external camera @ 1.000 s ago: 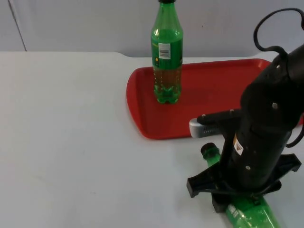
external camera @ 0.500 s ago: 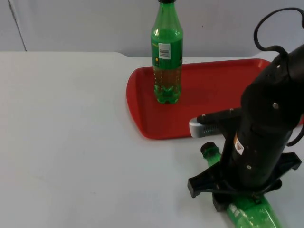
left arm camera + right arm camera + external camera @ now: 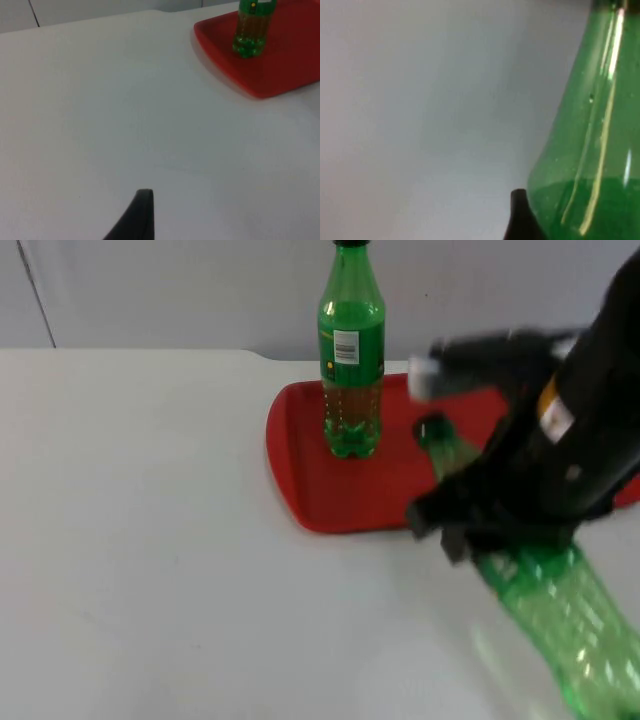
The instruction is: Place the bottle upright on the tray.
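The right gripper [image 3: 480,530] is up off the white table top [image 3: 150,540], near the front edge of the flat red plastic tray [image 3: 300,490]; its two black fingers are clamped on a green see-through plastic bottle [image 3: 560,610]; this bottle is tilted, not upright; its dark cap end [image 3: 432,430] points up and back over the tray, and its fat bottom end hangs low in front, above the table; in the right wrist view the green side of the bottle [image 3: 585,150] sits right against a black fingertip [image 3: 520,215], with the pale table behind it.

A second green plastic bottle [image 3: 351,360] (it has a small white label) stands upright on the tray, near the tray's left end; it is apart from the tilted one; the left wrist view shows its bottom part [image 3: 250,30] standing on the red tray [image 3: 280,65].

The left gripper waits over bare table, well away from the tray; I cannot tell if it is apart or together.
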`<move>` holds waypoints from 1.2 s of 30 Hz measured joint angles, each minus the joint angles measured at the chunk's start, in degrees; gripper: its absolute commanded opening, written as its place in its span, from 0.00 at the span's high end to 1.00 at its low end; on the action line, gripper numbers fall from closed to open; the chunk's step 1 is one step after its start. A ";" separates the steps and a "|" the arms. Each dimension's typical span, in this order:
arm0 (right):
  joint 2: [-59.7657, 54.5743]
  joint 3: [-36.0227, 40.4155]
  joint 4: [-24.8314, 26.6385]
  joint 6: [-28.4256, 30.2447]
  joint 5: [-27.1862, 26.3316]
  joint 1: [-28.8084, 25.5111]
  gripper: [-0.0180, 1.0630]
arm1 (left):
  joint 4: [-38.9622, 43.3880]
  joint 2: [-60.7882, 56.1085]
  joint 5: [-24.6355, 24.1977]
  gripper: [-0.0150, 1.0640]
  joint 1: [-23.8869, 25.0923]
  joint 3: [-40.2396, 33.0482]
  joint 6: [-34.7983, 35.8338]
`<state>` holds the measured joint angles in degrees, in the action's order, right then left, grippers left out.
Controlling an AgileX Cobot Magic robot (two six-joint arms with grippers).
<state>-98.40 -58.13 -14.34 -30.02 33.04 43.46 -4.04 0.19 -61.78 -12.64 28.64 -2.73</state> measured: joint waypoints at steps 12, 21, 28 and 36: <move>21.00 0.00 -23.90 -2.37 -6.89 0.00 0.98 | 0.00 0.00 0.00 0.01 0.00 0.00 0.00; 25.21 0.00 -44.76 -23.94 -14.20 -8.31 0.98 | 0.00 0.00 0.00 0.01 0.00 0.00 0.00; 23.41 0.00 -47.13 -30.08 -29.53 -19.69 0.98 | 0.00 0.00 0.00 0.01 0.00 0.00 0.00; 15.74 0.00 -39.06 -18.76 -57.92 -34.84 0.98 | 0.00 0.00 0.00 0.01 0.00 0.00 0.00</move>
<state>-82.66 -58.13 -53.40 -48.78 -24.88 8.62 -4.04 0.19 -61.78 -12.64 28.64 -2.73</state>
